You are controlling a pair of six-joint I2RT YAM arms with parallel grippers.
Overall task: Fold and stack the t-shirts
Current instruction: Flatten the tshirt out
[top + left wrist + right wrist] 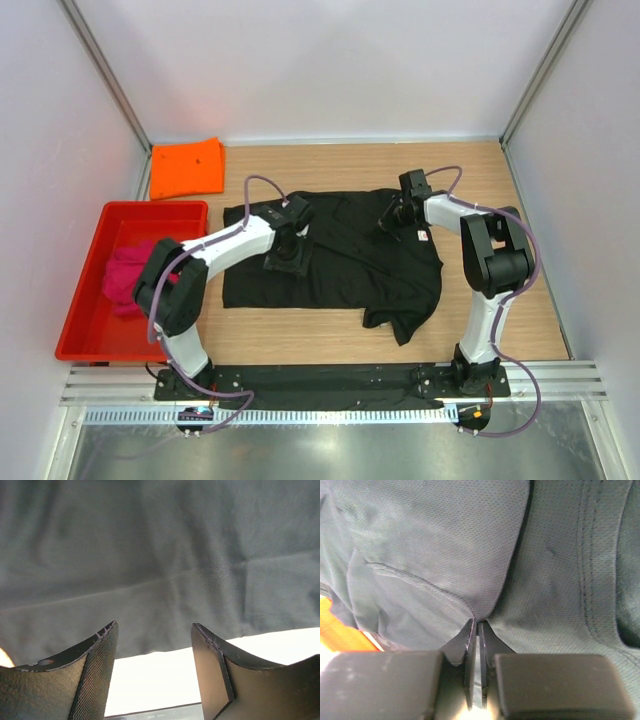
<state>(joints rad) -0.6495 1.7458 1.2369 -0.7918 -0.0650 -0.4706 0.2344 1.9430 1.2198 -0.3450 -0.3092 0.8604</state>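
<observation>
A black t-shirt (340,262) lies spread across the middle of the table, its small white tag (422,236) near the right side. My left gripper (288,262) hangs over the shirt's left part. In the left wrist view its jaws (154,625) stand open, with nothing between them but the cloth (160,555) and its edge. My right gripper (388,222) is at the shirt's upper right. The right wrist view shows it (477,622) shut on a pinched fold of the black cloth (445,545). An orange t-shirt (187,167) lies folded at the back left. A magenta t-shirt (125,278) is bunched in the tray.
The red plastic tray (80,310) stands along the table's left side, next to the left arm's elbow. White walls close the table in at the back and both sides. Bare wood shows in front of the black shirt and at the far right.
</observation>
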